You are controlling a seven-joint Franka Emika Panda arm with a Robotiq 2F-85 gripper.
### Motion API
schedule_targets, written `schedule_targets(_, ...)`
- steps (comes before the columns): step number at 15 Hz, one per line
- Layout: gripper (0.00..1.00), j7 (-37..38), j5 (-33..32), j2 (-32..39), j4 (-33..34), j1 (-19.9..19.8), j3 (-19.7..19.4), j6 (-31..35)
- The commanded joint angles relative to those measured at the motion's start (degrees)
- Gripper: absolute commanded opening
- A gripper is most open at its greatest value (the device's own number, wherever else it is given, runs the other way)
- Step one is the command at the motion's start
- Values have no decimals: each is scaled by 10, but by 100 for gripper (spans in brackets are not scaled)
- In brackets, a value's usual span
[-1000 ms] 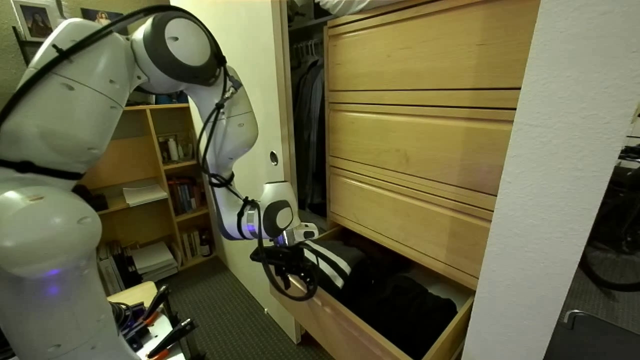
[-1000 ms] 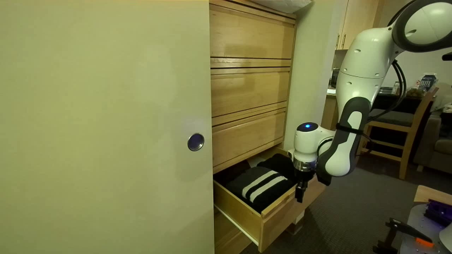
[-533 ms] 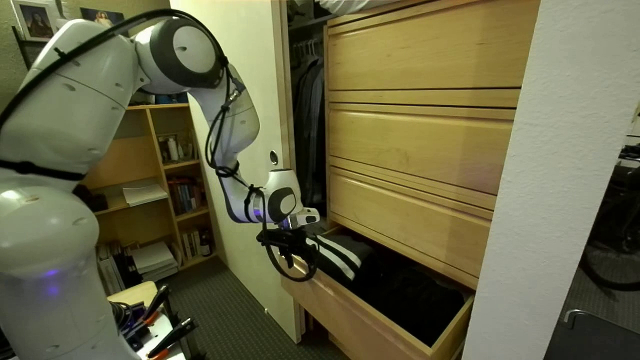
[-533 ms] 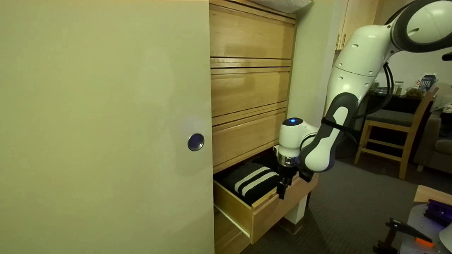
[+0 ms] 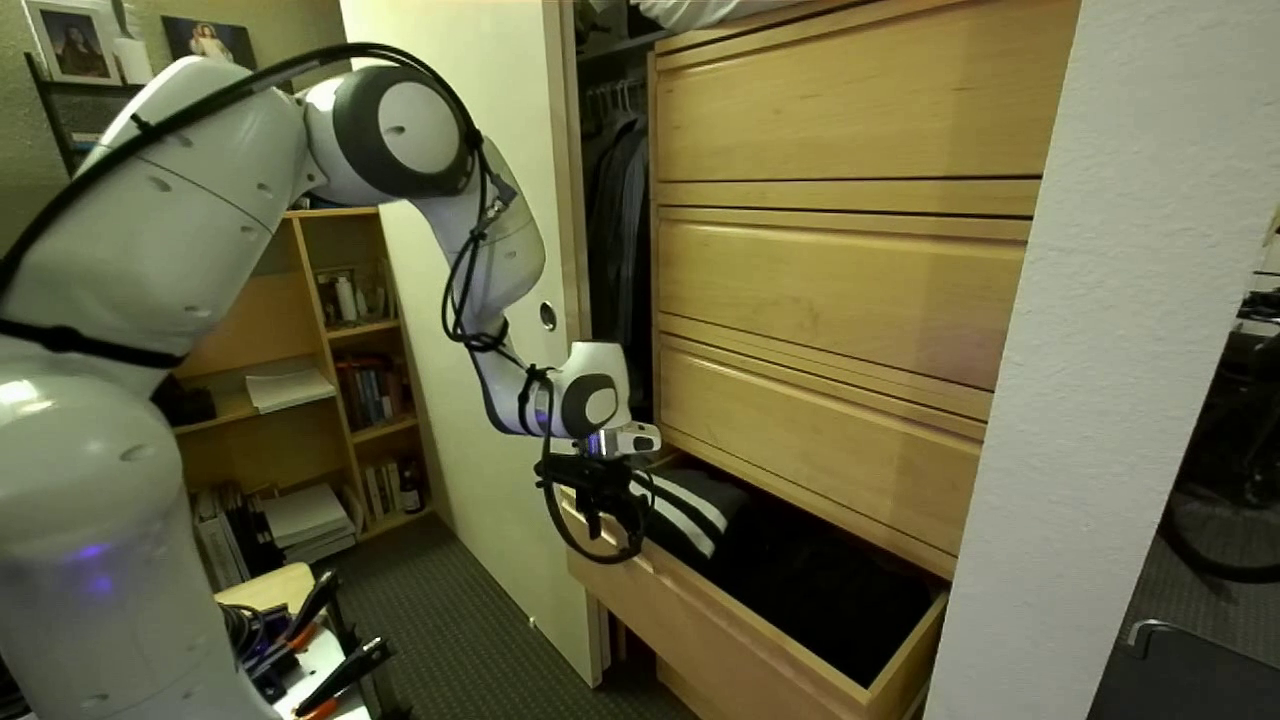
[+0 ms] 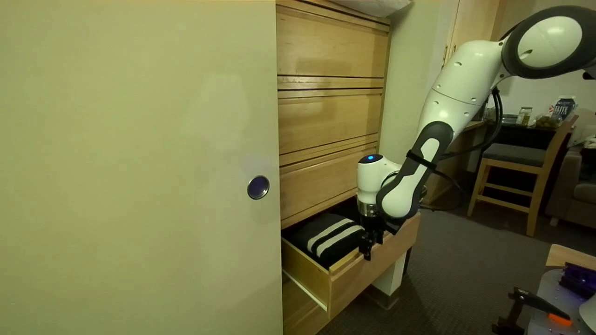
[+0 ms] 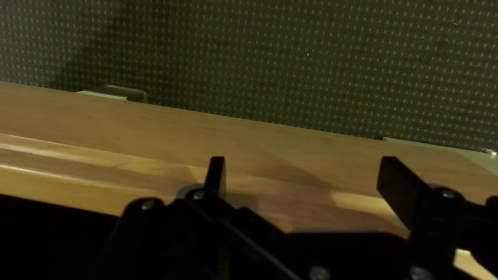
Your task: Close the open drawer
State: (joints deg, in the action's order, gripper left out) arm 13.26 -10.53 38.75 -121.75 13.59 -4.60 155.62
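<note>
Pale blond wood makes up the drawer [image 5: 720, 650], a wide, deep box with a plain front panel, standing well out from the lower part of the chest [image 5: 830, 195]; three matching drawer fronts [image 5: 820, 290] sit above it, flush in the frame, and part of another wooden front shows below. A light-coloured runner [image 6: 305, 291] lines its side wall in an exterior view, and inside lie a dark garment [image 6: 333, 237] with two pale stripes and, beside it, black cloth [image 5: 820, 610] too dim to make out. The white arm [image 6: 458, 97] bends at the elbow and slopes down to the gripper [image 7: 303, 171], which points downward at the drawer's front rim, nearer the end by the cream door [image 6: 139, 163]. Its fingers [image 7: 214, 175] are spread wide in the wrist view, the front's top edge showing across the gap; whether they touch the wood cannot be told. A black cable [image 5: 365, 50] arcs over the arm, and more cable hangs in a loop before the rim. The cream door, with a round pull [image 6: 258, 187], hides part of the chest in an exterior view, and a white wall [image 5: 1120, 300] stands at its opposite end. Dark clothes [image 5: 620, 220] hang beside the chest, a bookcase [image 5: 265, 320] stands behind the arm, black clamps [image 5: 345, 677] lie near the arm's base, a chair [image 6: 519, 156] stands well apart from the drawer, and in the wrist view dotted carpet [image 7: 295, 58] spreads beyond the drawer front
</note>
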Motion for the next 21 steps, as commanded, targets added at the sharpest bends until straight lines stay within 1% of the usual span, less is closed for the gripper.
schedule_targets(1, 100, -14, 12, 22, 21, -17, 4, -7)
schedule_targets(8, 100, -10, 1, 48, 54, -11, -11, 12)
schedule_targets(13, 100, -8, 3, 70, 105, -8, -13, 9)
schedule_targets(21, 100, -10, 6, 109, 203, -2, -5, 1)
